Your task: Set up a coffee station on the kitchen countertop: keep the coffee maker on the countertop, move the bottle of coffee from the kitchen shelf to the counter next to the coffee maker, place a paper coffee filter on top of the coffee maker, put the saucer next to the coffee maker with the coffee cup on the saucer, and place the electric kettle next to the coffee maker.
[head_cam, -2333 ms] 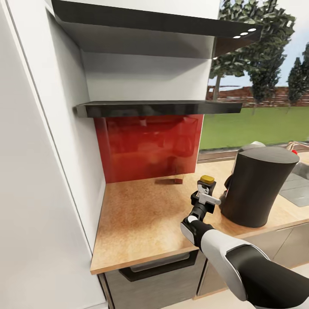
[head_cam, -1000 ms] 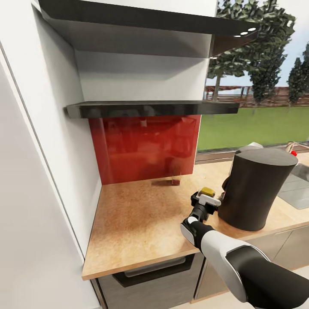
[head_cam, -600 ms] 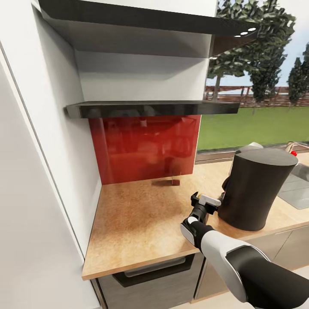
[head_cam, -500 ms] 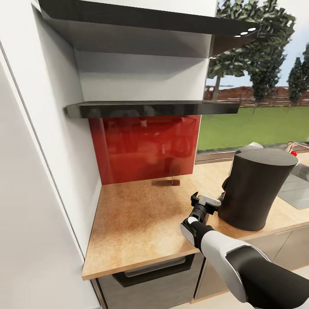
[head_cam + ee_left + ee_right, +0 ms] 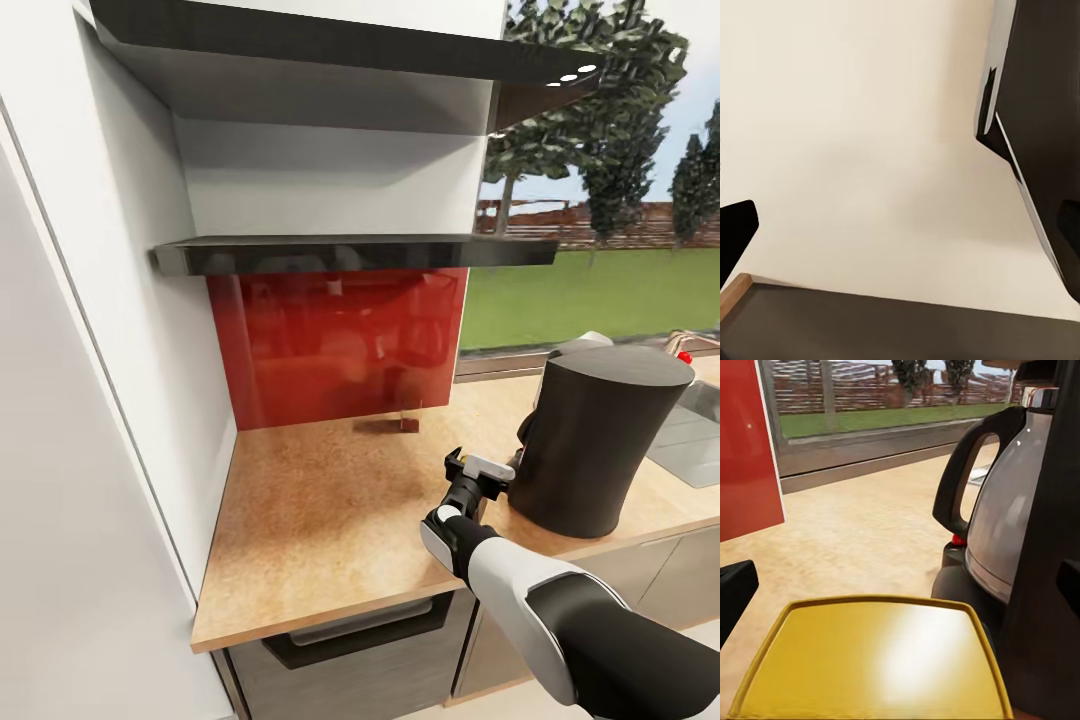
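My right gripper (image 5: 478, 466) hovers low over the wooden countertop (image 5: 320, 520), just left of the tall dark coffee maker (image 5: 600, 440). In the right wrist view its fingers stand wide apart and open, with the coffee bottle's yellow lid (image 5: 877, 660) between and below them. The bottle is hidden behind the gripper in the head view. A silver coffee pot (image 5: 1001, 517) with a black handle stands in the coffee maker (image 5: 1057, 472). My left gripper (image 5: 900, 232) is open above the pale floor.
Two dark shelves (image 5: 350, 252) hang above a red backsplash (image 5: 340, 340). A tall white cabinet (image 5: 80, 450) bounds the counter's left side and a sink (image 5: 695, 425) lies at the right. A small dark red object (image 5: 408, 424) sits near the backsplash.
The yellow lid, seen above my right gripper a second ago, has dropped out of sight in the head view. The arm has stayed put since. Before that the camera shifted.
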You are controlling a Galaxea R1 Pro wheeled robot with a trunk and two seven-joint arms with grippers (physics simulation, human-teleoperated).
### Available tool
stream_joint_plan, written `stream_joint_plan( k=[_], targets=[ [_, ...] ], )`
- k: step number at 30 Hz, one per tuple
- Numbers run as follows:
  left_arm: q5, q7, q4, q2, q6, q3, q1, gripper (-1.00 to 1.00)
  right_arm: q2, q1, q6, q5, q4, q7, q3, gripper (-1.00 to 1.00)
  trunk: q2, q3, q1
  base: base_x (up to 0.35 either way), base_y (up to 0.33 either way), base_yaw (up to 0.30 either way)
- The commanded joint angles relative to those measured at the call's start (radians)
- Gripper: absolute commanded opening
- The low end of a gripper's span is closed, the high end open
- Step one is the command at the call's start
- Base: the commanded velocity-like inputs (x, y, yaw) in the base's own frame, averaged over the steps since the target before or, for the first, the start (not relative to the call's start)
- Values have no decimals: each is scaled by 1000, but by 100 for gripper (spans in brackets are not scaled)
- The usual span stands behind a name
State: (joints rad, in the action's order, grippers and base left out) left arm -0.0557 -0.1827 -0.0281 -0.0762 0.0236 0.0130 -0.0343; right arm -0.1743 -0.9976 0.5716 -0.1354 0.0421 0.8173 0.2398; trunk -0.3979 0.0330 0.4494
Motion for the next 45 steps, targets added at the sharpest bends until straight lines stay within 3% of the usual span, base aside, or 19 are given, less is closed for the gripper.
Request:
stream_joint_plan(
  k=[1,28,45],
  targets=[
    [-6,-1,-1,-1,3,1,1,100,0,-1,4,-10,-1,1,9,100,-2,2,1,0,0,0],
    [-6,-1,-1,1,5,1,1,100,0,-1,4,-10,-1,0,10,100,-2,2,1,-23,0,0],
    [-6,-1,-1,1,5,1,1,100,0,-1,4,-10,-1,-1,10,100,-2,2,1,-304,0,0]
  ],
)
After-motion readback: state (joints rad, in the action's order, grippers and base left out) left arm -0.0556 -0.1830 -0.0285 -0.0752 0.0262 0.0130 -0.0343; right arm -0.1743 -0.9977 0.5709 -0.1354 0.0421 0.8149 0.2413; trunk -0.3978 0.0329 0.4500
